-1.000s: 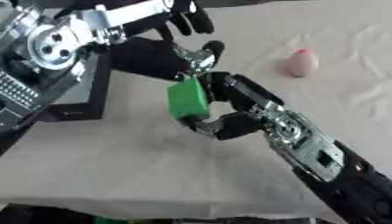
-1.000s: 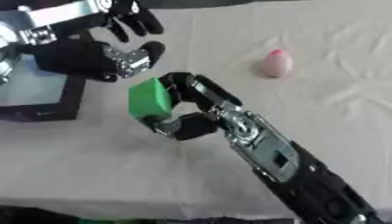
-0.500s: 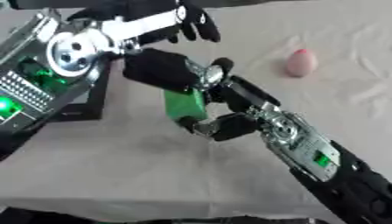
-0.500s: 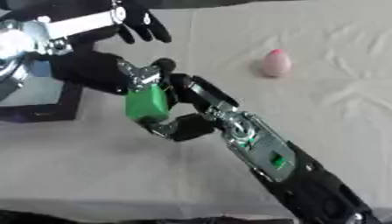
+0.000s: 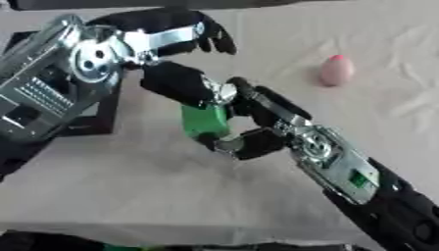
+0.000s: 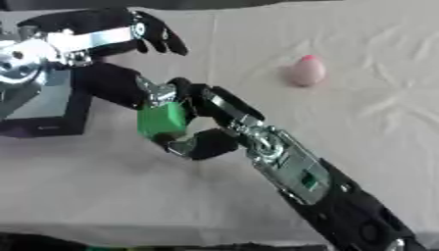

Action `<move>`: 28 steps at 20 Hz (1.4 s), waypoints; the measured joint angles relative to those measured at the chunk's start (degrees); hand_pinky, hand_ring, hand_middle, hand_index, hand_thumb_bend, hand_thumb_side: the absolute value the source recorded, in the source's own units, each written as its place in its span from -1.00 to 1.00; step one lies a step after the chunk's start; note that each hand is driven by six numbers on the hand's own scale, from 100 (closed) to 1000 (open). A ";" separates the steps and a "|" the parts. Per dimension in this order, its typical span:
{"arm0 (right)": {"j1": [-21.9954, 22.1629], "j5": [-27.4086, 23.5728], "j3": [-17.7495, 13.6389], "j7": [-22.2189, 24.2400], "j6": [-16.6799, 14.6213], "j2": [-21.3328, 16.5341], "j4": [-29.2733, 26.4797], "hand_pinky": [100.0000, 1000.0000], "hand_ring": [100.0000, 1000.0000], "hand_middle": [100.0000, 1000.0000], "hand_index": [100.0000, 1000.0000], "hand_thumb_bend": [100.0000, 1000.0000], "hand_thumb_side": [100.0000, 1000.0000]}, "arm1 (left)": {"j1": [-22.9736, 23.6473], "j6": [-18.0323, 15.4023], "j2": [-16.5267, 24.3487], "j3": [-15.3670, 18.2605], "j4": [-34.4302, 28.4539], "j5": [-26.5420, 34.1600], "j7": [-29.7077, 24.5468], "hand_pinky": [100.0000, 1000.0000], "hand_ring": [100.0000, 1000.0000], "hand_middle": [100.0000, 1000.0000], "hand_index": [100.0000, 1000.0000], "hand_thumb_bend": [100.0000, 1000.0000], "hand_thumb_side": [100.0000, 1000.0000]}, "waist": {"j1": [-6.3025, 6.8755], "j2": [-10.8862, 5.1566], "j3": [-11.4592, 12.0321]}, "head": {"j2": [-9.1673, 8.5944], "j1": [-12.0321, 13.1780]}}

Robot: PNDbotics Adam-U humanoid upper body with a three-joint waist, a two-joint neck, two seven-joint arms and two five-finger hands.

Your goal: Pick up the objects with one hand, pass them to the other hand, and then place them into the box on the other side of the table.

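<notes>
Beige cloth-covered table (image 6: 377, 112), pink object (image 6: 304, 70), right hand (image 6: 210, 132) clasping green block (image 6: 161, 120)

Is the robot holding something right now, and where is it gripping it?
Yes: the right hand grips the green block by its sides; the left hand touches its top.

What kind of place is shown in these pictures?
Probably a robot test bench, not a home: a table under a plain wrinkled cloth, holding only a dark box and a pink object, while the right hand and left hand meet at a green block.
</notes>
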 measured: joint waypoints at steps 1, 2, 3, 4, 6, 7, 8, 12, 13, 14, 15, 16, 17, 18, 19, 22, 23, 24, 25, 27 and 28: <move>0.00 0.01 0.06 0.01 0.01 0.01 0.00 0.11 0.11 0.01 0.08 -1.00 -1.00 | -0.11 -0.32 -0.24 0.00 0.17 -0.54 -0.32 0.65 0.69 0.56 0.68 -0.61 0.27 | -0.01 0.00 -0.02 | 0.00 0.00; 0.00 0.01 0.13 0.01 0.03 0.02 0.00 0.11 0.11 0.01 0.08 -1.00 -1.00 | -0.20 -0.60 -0.44 0.00 0.33 -1.07 -0.60 0.65 0.69 0.56 0.68 -0.60 0.27 | -0.01 0.00 -0.03 | 0.00 0.00; 0.00 0.01 0.20 0.00 0.06 0.02 0.00 0.10 0.11 0.01 0.08 -1.00 -1.00 | -0.31 -0.86 -0.65 0.00 0.53 -1.61 -0.85 0.65 0.69 0.56 0.68 -0.60 0.26 | -0.01 0.00 -0.03 | 0.00 0.00; 0.00 0.01 0.20 -0.02 0.11 0.03 0.00 0.10 0.11 0.01 0.08 -1.00 -1.00 | -0.51 -1.09 -0.70 0.00 0.71 -2.12 -1.09 0.65 0.69 0.56 0.68 -0.60 0.26 | -0.01 0.00 -0.03 | 0.00 0.00; 0.00 0.04 0.20 -0.13 0.27 0.03 0.00 0.10 0.11 0.01 0.08 -1.00 -1.00 | -0.68 -1.43 -0.96 -0.01 0.94 -2.98 -1.43 0.65 0.69 0.56 0.67 -0.61 0.24 | 0.00 0.00 -0.03 | 0.00 0.00; 0.00 0.07 0.20 -0.24 0.39 0.03 0.00 0.10 0.11 0.01 0.08 -1.00 -1.00 | -0.68 -1.55 -1.16 -0.01 1.02 -3.33 -1.55 0.65 0.68 0.56 0.67 -0.62 0.23 | 0.01 0.00 0.00 | 0.00 0.00; 0.00 0.10 0.20 -0.43 0.55 0.03 0.00 0.10 0.11 0.01 0.08 -1.00 -1.00 | -0.68 -1.59 -1.20 -0.01 1.03 -3.63 -1.59 0.65 0.68 0.55 0.67 -0.62 0.23 | 0.07 0.00 0.04 | 0.00 -0.01; 0.00 0.17 0.18 -1.31 0.97 0.04 0.42 0.10 0.10 0.00 0.07 -1.00 -1.00 | -0.07 -1.44 -2.20 0.18 0.76 -4.47 -1.44 0.64 0.68 0.54 0.66 -0.68 0.26 | 0.78 -0.63 0.87 | 0.00 -0.27; 0.01 0.20 0.17 -1.54 1.00 0.04 0.69 0.10 0.10 0.00 0.07 -1.00 -1.00 | 0.46 -1.22 -2.53 0.43 0.55 -4.51 -1.22 0.64 0.67 0.54 0.65 -0.68 0.26 | 1.06 -1.12 1.20 | 0.00 -0.44; 0.03 0.22 0.12 -1.77 1.06 0.04 1.00 0.10 0.10 0.00 0.07 -1.00 -1.00 | 0.92 -0.95 -2.83 0.71 0.30 -4.51 -0.95 0.64 0.67 0.54 0.65 -0.68 0.26 | 1.31 -1.52 1.46 | 0.00 -0.58; 0.07 0.25 -0.02 -2.04 1.09 0.04 1.34 0.10 0.10 0.00 0.07 -1.00 -1.00 | 1.31 -0.66 -3.09 0.91 0.04 -4.52 -0.66 0.64 0.67 0.54 0.66 -0.67 0.27 | 1.57 -1.71 1.61 | 0.01 -0.80; 0.10 0.29 -0.19 -2.35 1.16 0.04 1.76 0.10 0.10 0.00 0.07 -1.00 -1.00 | 1.66 -0.39 -3.31 1.09 -0.13 -4.55 -0.39 0.64 0.67 0.54 0.66 -0.66 0.29 | 1.73 -1.76 1.77 | 0.01 -1.02; 0.22 0.34 -0.26 -2.65 1.19 0.04 2.19 0.09 0.10 0.00 0.07 -1.00 -1.00 | 2.06 -0.16 -3.52 1.20 -0.26 -4.61 -0.16 0.64 0.67 0.54 0.66 -0.67 0.33 | 1.88 -1.82 1.86 | 0.01 -1.19; 0.35 0.44 -0.39 -2.95 1.21 0.05 2.66 0.09 0.10 0.00 0.06 -1.00 -1.00 | 2.46 0.04 -3.74 1.39 -0.27 -4.72 0.04 0.63 0.67 0.54 0.66 -0.67 0.37 | 1.97 -1.97 1.91 | 0.01 -1.40; 0.47 0.51 -0.57 -3.26 1.21 0.05 3.04 0.09 0.10 0.00 0.07 -1.00 -1.00 | 2.77 0.24 -3.98 1.52 -0.28 -4.84 0.24 0.63 0.67 0.53 0.65 -0.68 0.39 | 2.07 -2.14 1.97 | 0.01 -1.58; 0.47 0.71 -0.93 -4.03 1.15 0.19 3.80 0.09 0.10 0.00 0.06 -1.00 -1.00 | 3.61 0.96 -5.02 1.86 -0.23 -5.03 0.96 0.62 0.66 0.52 0.64 -0.72 0.41 | 2.29 -2.24 2.12 | 0.01 -2.06; 0.47 0.80 -1.03 -4.29 1.15 0.34 3.99 0.09 0.10 0.00 0.06 -1.00 -1.00 | 3.81 1.22 -5.50 1.91 -0.22 -5.04 1.22 0.61 0.66 0.52 0.64 -0.73 0.42 | 2.33 -2.25 2.13 | 0.01 -2.20; 0.48 0.87 -1.21 -4.52 1.11 0.46 4.16 0.10 0.10 0.00 0.06 -1.00 -1.00 | 4.05 1.51 -6.02 1.98 -0.18 -5.07 1.51 0.61 0.65 0.51 0.64 -0.73 0.42 | 2.35 -2.25 2.17 | 0.01 -2.34; 0.49 0.95 -1.33 -4.80 1.11 0.47 4.27 0.10 0.10 0.00 0.06 -1.00 -1.00 | 4.31 1.83 -6.49 2.13 -0.11 -5.13 1.83 0.60 0.65 0.50 0.63 -0.74 0.41 | 2.35 -2.25 2.21 | 0.01 -2.46; 0.53 1.03 -1.73 -5.40 1.10 0.47 4.42 0.10 0.10 0.00 0.06 -1.00 -1.00 | 4.97 2.52 -7.28 2.32 0.27 -5.51 2.52 0.60 0.64 0.50 0.63 -0.73 0.40 | 2.43 -2.26 2.27 | 0.01 -2.56; 0.56 1.07 -1.93 -5.74 1.09 0.47 4.59 0.09 0.10 0.00 0.06 -1.00 -1.00 | 5.21 2.84 -7.65 2.44 0.53 -5.73 2.84 0.60 0.65 0.50 0.63 -0.72 0.41 | 2.48 -2.26 2.35 | 0.01 -2.58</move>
